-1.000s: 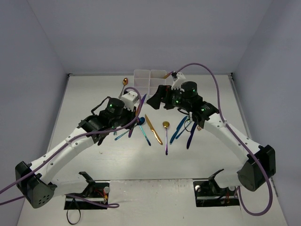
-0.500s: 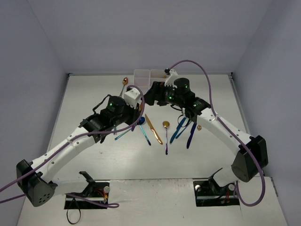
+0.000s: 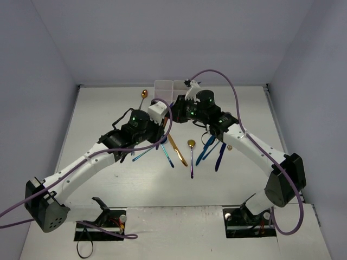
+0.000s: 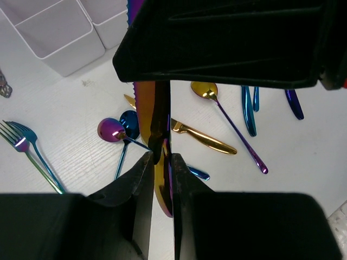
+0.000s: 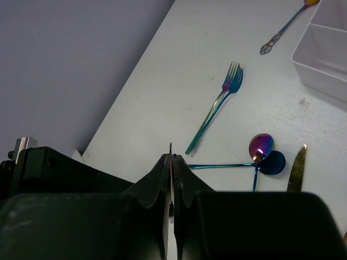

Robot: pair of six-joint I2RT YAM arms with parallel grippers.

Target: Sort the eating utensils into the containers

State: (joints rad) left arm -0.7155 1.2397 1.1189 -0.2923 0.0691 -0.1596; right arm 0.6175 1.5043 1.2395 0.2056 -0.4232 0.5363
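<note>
Evidently this is a hand-over: both grippers meet on one knife (image 4: 146,108), held in the air just in front of the containers (image 3: 164,86). The left gripper (image 4: 158,162) is clamped on the iridescent gold-purple blade, which runs between its fingers and on under the black body of the right arm. The right gripper (image 5: 170,162) is pressed tight. A thin dark sliver stands between its fingers, and we take that to be the same knife seen edge-on.

To do this well, we would keep the left hold firm until the right one has clearly bitten on the flat of the blade, not its edge. Then we would ease the left fingers apart without twisting and draw that arm back along the knife's line. A thin, glossy blade may pivot in a narrow pinch, so the carry to a compartment should be slow, with the knife lowered end-first.

In the left wrist view, the containers sit toward the upper left, near but apart from the knife. The other utensils lie loose on the counter (image 4: 303,151) below: a gold spoon (image 4: 205,89), a gold knife (image 4: 200,138), two forks (image 4: 24,143) off to the left.
</note>
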